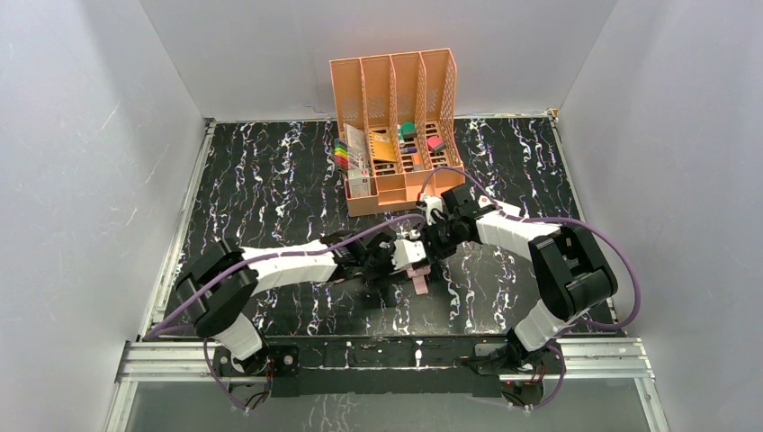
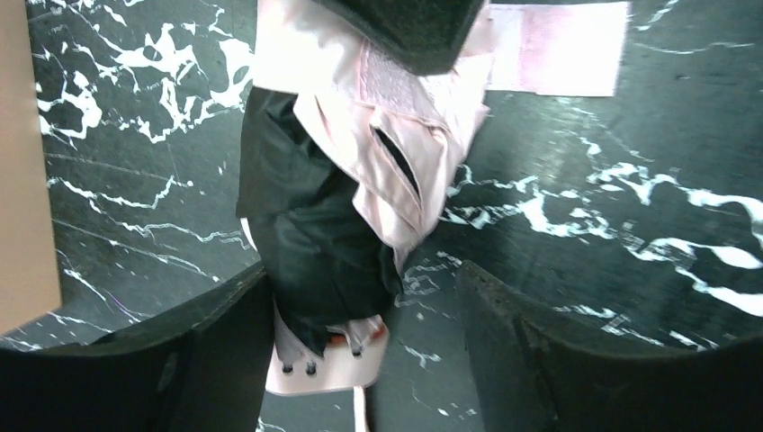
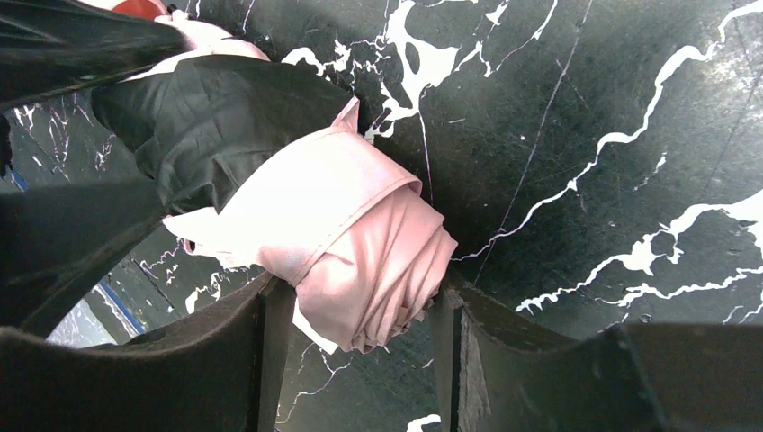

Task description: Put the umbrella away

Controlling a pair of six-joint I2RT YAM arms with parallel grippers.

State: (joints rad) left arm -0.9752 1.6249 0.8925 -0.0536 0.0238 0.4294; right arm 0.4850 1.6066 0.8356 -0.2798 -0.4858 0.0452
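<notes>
The umbrella (image 1: 412,256) lies folded on the black marble table (image 1: 270,171), in front of the organiser, with both grippers on it. Its pink strap (image 1: 420,284) lies loose toward the near edge. In the left wrist view the umbrella (image 2: 315,216) shows black and pale pink fabric, and its strap (image 2: 558,49) lies flat at the top right. My left gripper (image 2: 364,274) is open around the handle end, which touches only the left finger. My right gripper (image 3: 360,288) is shut on the umbrella's rolled pink end (image 3: 360,243). From above, the left gripper (image 1: 382,256) and the right gripper (image 1: 432,245) nearly touch.
An orange desk organiser (image 1: 396,135) with upright slots and small items stands at the back middle, just behind the grippers. Grey walls close in the left, right and back. A metal rail runs along the near edge (image 1: 387,355).
</notes>
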